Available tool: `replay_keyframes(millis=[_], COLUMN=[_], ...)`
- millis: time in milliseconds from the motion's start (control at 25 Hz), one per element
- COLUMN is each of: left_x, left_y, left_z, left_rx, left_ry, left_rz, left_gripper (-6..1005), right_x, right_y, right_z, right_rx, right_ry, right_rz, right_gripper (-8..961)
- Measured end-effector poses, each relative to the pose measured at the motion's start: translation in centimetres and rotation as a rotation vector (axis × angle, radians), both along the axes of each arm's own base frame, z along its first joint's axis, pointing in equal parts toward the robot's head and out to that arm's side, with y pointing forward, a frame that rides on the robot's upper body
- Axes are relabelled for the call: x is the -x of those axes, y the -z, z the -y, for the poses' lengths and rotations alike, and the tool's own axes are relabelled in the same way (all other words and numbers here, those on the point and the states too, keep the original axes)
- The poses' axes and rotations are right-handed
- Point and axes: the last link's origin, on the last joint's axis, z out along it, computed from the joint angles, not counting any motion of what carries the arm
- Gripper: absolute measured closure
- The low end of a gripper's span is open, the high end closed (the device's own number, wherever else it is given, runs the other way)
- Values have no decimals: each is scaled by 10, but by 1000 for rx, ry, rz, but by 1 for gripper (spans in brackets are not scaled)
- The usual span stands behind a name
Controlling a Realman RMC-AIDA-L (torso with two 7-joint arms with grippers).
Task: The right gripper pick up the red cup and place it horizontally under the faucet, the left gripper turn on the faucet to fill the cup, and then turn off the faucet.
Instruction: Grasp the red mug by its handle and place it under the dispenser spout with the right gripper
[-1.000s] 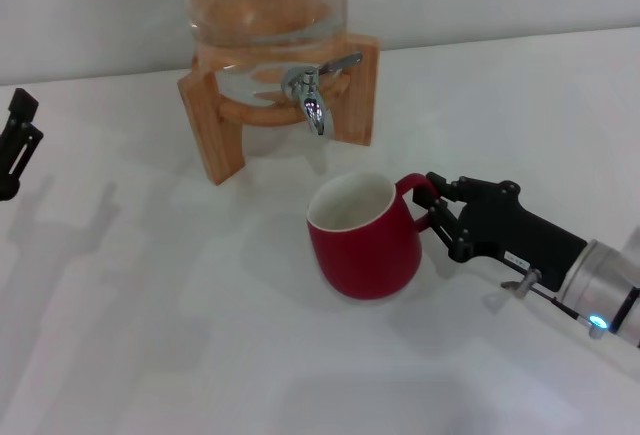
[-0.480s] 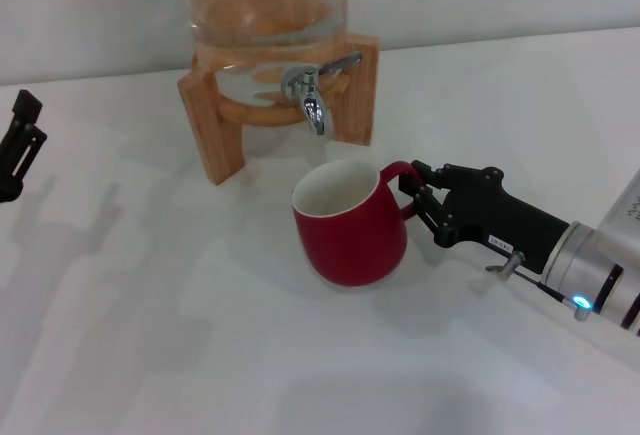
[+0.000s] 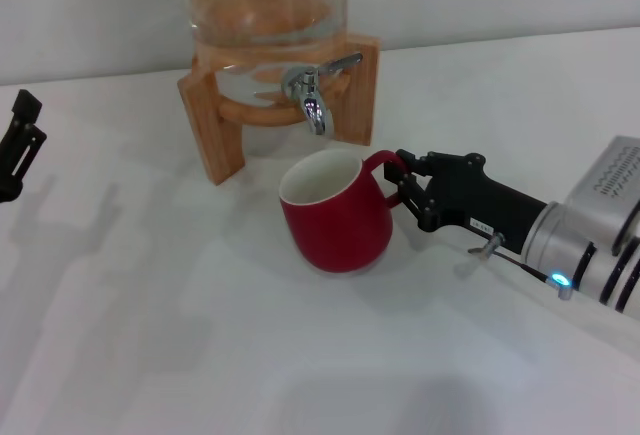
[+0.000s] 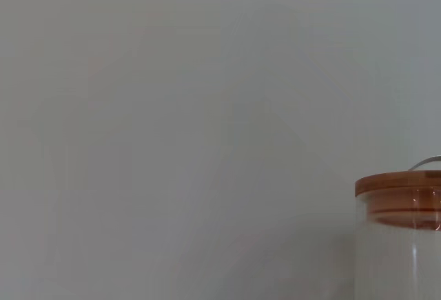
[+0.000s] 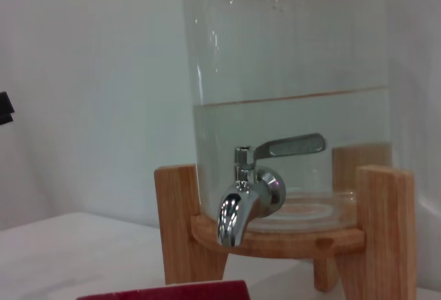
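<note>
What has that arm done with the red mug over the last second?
The right end effector, shut on the mug's handle, has carried it left and toward the faucet; the mug now sits almost under the spout. The left end effector stayed parked at the table's left edge, and the faucet lever is unchanged.

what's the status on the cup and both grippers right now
Right gripper shut on red cup handle, cup upright, just short of the faucet. Left gripper parked at far left. Nothing in the way.
</note>
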Motion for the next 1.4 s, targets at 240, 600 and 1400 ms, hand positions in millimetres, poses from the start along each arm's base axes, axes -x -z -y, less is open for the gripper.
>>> replay_keyframes(millis=[240,600,1400], left_x=[0,0,0], left_y=[0,0,-1], left_z=[0,0,0], left_rx=[0,1,-1], left_ry=[0,1,-4], left_rz=[0,6,10], left_gripper=[139,139,139], right_x=[5,7,6], right_y=[2,1,-3], right_z=[-11,-21,-34], right_rx=[9,14,-21], right_ry=[10,36,91], right_rz=[19,27,34], right_gripper=[805,805,806])
